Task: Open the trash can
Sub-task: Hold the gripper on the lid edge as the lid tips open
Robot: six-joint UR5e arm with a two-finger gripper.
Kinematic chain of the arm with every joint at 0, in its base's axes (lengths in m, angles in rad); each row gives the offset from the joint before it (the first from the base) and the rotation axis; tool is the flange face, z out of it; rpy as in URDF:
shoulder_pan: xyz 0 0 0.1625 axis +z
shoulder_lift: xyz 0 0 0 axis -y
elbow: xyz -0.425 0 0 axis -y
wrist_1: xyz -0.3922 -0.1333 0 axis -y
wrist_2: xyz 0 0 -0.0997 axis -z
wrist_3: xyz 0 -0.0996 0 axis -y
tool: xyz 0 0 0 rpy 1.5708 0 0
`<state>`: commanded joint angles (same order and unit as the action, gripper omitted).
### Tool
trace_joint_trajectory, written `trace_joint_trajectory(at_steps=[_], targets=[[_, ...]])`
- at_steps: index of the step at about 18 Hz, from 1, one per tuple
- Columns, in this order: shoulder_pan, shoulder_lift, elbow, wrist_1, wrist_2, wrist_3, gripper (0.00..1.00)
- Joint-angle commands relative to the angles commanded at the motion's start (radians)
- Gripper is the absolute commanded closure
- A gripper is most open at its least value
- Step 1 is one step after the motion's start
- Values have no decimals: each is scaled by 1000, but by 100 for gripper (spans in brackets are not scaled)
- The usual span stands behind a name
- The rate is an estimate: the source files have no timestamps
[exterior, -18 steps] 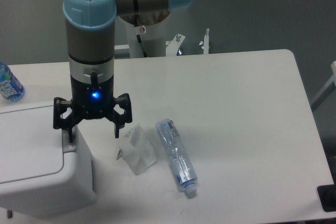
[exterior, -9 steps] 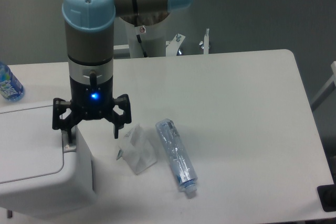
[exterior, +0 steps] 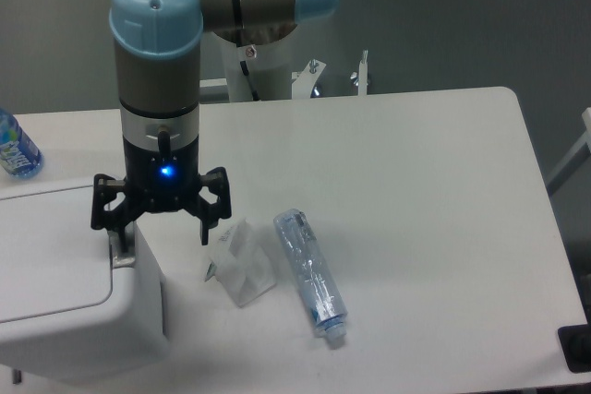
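Observation:
The trash can [exterior: 65, 292] is a big white boxy bin at the lower left, its flat lid lying down and closed. My gripper [exterior: 162, 242] hangs down at a slant over the bin's right edge with its fingers spread wide open. The left finger [exterior: 114, 232] reaches down onto the lid's right end, where the grey strip [exterior: 123, 262] lies. The right finger [exterior: 207, 223] hangs outside the bin, above the table. Nothing is held between them.
A crumpled clear plastic piece [exterior: 242, 263] lies just right of the bin. Beside it lies an empty clear, bluish bottle [exterior: 309, 272]. A blue-labelled bottle [exterior: 14, 147] stands at the far left, behind the bin. The arm's base rises behind the table.
The gripper has not moved, with its left finger still at the lid's right end. The lid and the other objects have not moved.

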<state>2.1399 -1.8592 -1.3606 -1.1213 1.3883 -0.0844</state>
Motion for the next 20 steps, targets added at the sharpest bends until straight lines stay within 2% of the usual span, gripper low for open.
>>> trace_joint_trajectory(at_steps=[14, 17, 20], targets=[[2, -5, 2, 0, 0, 2, 0], [2, 6, 17, 2, 0, 14, 0], [18, 18, 69, 2, 2, 21, 0]])
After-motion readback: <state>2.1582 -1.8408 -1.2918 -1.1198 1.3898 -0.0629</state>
